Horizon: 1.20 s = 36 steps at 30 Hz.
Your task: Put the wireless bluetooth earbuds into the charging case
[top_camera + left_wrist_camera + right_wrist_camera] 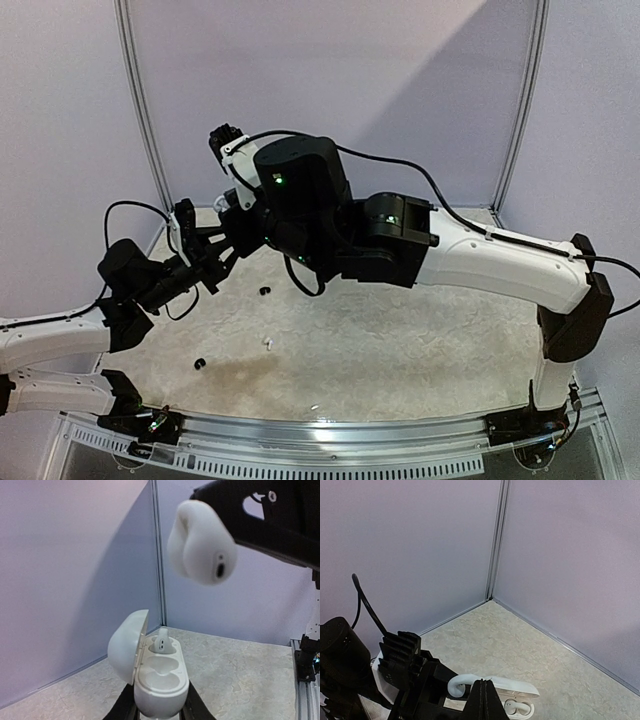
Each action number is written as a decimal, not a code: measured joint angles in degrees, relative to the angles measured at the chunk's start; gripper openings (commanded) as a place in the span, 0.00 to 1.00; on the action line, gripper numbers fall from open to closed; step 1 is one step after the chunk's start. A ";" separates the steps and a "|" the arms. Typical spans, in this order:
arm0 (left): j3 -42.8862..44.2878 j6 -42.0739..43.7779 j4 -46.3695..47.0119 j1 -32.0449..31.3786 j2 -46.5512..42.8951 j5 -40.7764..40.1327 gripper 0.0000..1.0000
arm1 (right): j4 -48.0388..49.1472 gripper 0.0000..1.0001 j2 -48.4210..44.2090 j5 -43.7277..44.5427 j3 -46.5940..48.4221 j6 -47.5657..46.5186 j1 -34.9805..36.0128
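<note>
My left gripper (155, 707) is shut on the base of a white charging case (159, 687), which stands upright with its lid (127, 645) swung open to the left. One white earbud (163, 641) sits in the far slot; the near slot is empty. Above the case hangs a second white earbud (202, 547), pinched by my right gripper (484, 686), whose black fingers (265, 522) reach in from the upper right. The right wrist view shows this held earbud (456, 686) beside the shut fingertips, with the case lid (517, 685) just to the right. In the top view the right wrist (300, 195) covers the case.
Loose on the mottled table (400, 340) lie a black earbud (264, 291), a white earbud (267, 343), another black earbud (200, 363) and a white one (315, 407) near the front rail. Lilac walls meet in a corner (492, 597) behind the case.
</note>
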 measured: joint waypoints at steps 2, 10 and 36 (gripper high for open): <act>0.00 -0.02 0.02 0.00 -0.28 -0.02 0.00 | 0.48 0.00 0.00 0.52 0.00 -0.96 0.00; 0.00 0.00 0.11 0.00 -0.50 0.02 0.00 | 1.46 0.00 0.13 1.86 -1.64 -3.19 0.00; 0.00 -0.02 -0.66 0.00 -0.92 0.11 0.00 | 0.20 0.00 1.55 3.93 -4.50 -3.28 -0.96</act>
